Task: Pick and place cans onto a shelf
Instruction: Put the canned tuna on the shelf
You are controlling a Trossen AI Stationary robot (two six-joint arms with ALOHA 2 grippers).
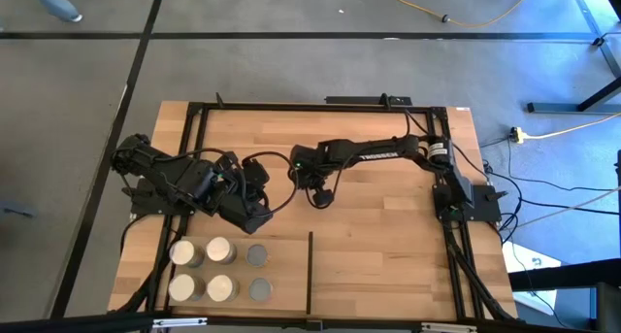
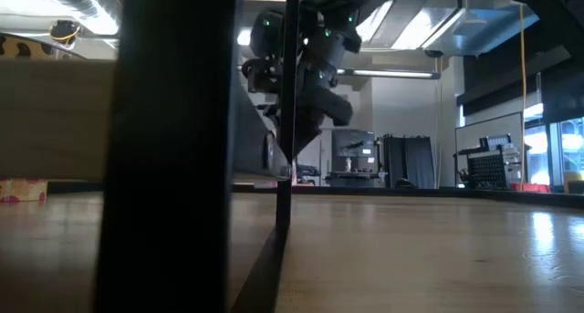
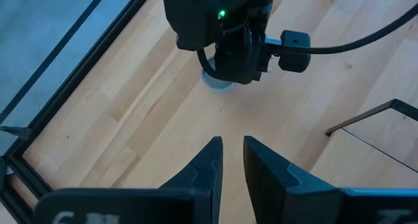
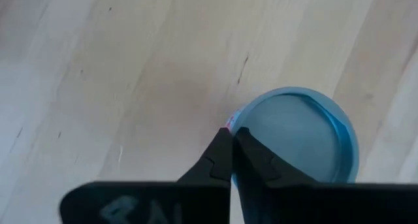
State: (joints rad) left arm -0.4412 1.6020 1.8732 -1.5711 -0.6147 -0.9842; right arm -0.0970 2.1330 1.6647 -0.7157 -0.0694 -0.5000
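Note:
A blue can with a flat grey top [image 4: 300,136] sits at mid-table under my right gripper [image 4: 233,134], which is shut at the can's rim. The left wrist view shows that can [image 3: 215,85] just below the right gripper [image 3: 238,54]. From above, the right gripper [image 1: 320,194] hides it. Several other cans [image 1: 219,250] stand upright on the shelf [image 1: 286,265] at the near left, beside its black divider [image 1: 310,270]. My left gripper [image 3: 232,145] hovers to the left, open by a narrow gap, holding nothing. My right gripper comes steeply from above and meets the can at the edge of its top rim [image 4: 236,121]. One finger [image 4: 251,155] lies over the grey top and the other [image 4: 214,160] outside the wall. Whether the can is clear of the table I cannot tell.
Black frame rails [image 1: 194,129] run along the table's edges. In the low view the divider post [image 2: 290,203] and a wide dark upright [image 2: 169,149] block much of the scene. Bare wood [image 1: 388,255] lies right of the divider.

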